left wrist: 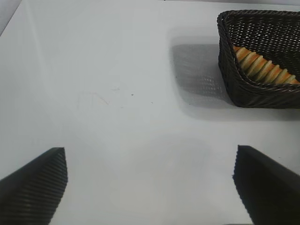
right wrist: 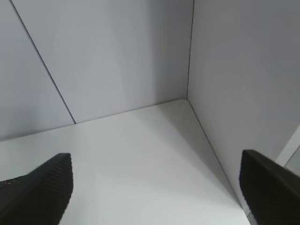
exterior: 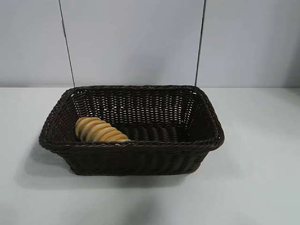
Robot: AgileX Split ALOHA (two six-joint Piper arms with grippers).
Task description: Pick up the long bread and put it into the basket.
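Observation:
The long bread (exterior: 99,130), golden-yellow with orange and cream ridges, lies inside the dark brown wicker basket (exterior: 206,140), against its left front corner. In the left wrist view the long bread (left wrist: 262,68) shows over the rim of the basket (left wrist: 234,79). My left gripper (left wrist: 150,159) hangs open over bare table, well away from the basket, with nothing between its fingers. Off to the side, my right gripper (right wrist: 157,164) also stands open and empty, facing a corner where the table meets the walls. Neither arm appears in the exterior view.
The white table (exterior: 262,187) runs all round the basket. Pale wall panels (exterior: 140,42) rise behind it. In the right wrist view two walls (right wrist: 234,70) meet at the table's far corner.

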